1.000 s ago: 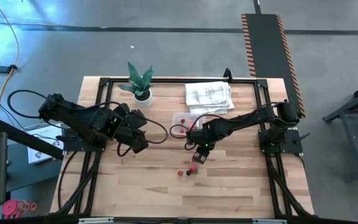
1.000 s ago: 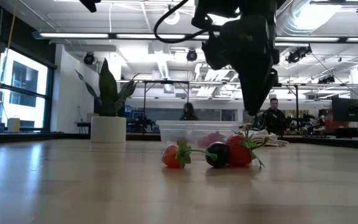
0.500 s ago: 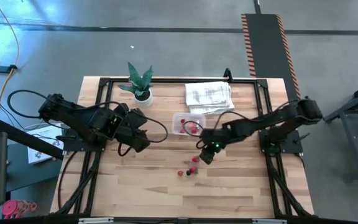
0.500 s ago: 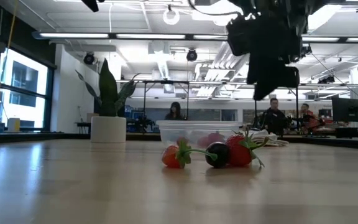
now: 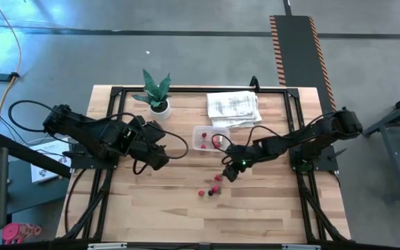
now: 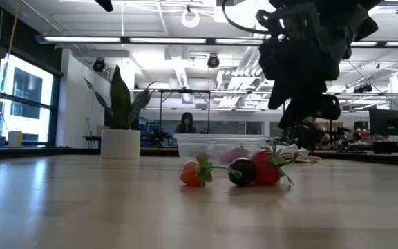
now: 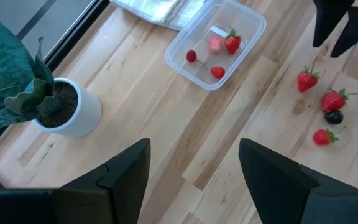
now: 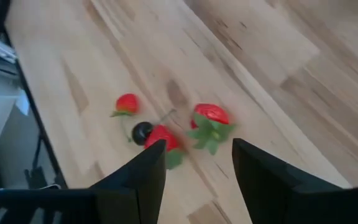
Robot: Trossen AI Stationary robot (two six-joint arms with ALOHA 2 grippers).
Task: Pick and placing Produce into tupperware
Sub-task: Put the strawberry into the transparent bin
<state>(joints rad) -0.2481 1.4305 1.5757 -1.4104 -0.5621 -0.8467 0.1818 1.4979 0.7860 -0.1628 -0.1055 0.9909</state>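
Produce (image 7: 223, 45) pieces already sit inside the tupperware (image 7: 252, 17), while four wait just beside it under the spread, empty right gripper (image 5: 230, 171).

Low view: the tupperware (image 6: 220, 146) is partly hidden behind the produce (image 6: 230, 170); the right hand (image 6: 302, 111) covers a person behind. High view: berries too small to distinguish.

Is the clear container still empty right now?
No, the left wrist view shows four small red and pink pieces of produce already lying inside the tupperware.
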